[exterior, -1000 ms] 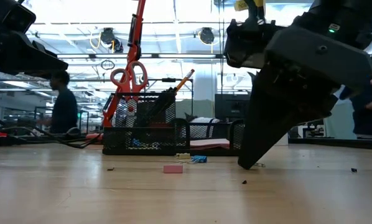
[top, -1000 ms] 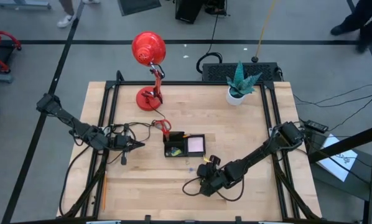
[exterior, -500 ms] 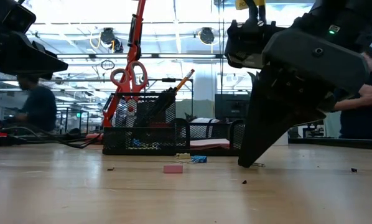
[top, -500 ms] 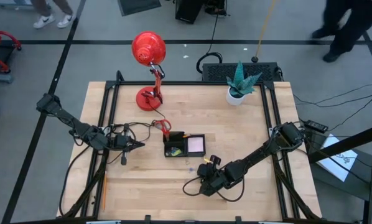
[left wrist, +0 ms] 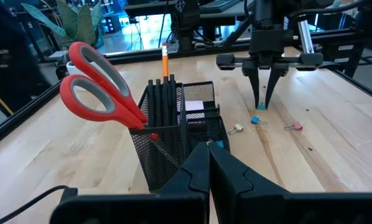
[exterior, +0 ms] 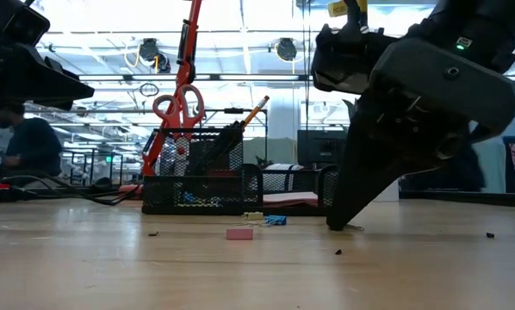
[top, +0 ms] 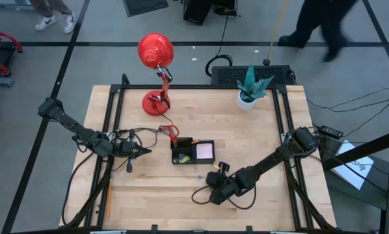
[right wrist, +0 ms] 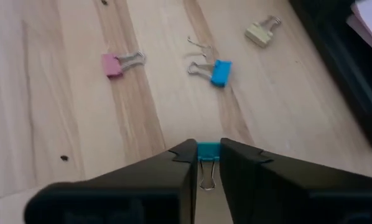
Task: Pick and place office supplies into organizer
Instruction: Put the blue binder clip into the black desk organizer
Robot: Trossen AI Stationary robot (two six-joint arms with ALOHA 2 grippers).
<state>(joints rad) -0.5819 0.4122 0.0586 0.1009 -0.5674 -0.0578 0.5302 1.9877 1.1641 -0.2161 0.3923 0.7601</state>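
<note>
Pinching a blue binder clip (right wrist: 207, 149) between its fingertips, your right tool (right wrist: 204, 153) stands on the desk (top: 259, 143) just in front of the organizer (top: 193, 151). The clip's body sits squarely between the two fingers, with its wire handles trailing back under the tool. Expect it to be light, stiff and small; painted metal is slick, so you should keep the grip on the flat body, not on the springy wire loops, which would likely twist away.

Three more clips lie loose nearby: a second blue clip (right wrist: 220, 71), a pink clip (right wrist: 112, 65) and a pale gold clip (right wrist: 259, 33) nearest the organizer's wall. The mesh organizer already holds red-handled scissors (left wrist: 97, 87), black pens (left wrist: 163, 99), an orange pencil (left wrist: 164, 59) and a sticky-note pad (top: 204, 151).

Your left tool (left wrist: 208, 155) is clenched on nothing, hovering on the organizer's far side and pointed at it. By my judgement, you next need a clean lift over the mesh rim.
</note>
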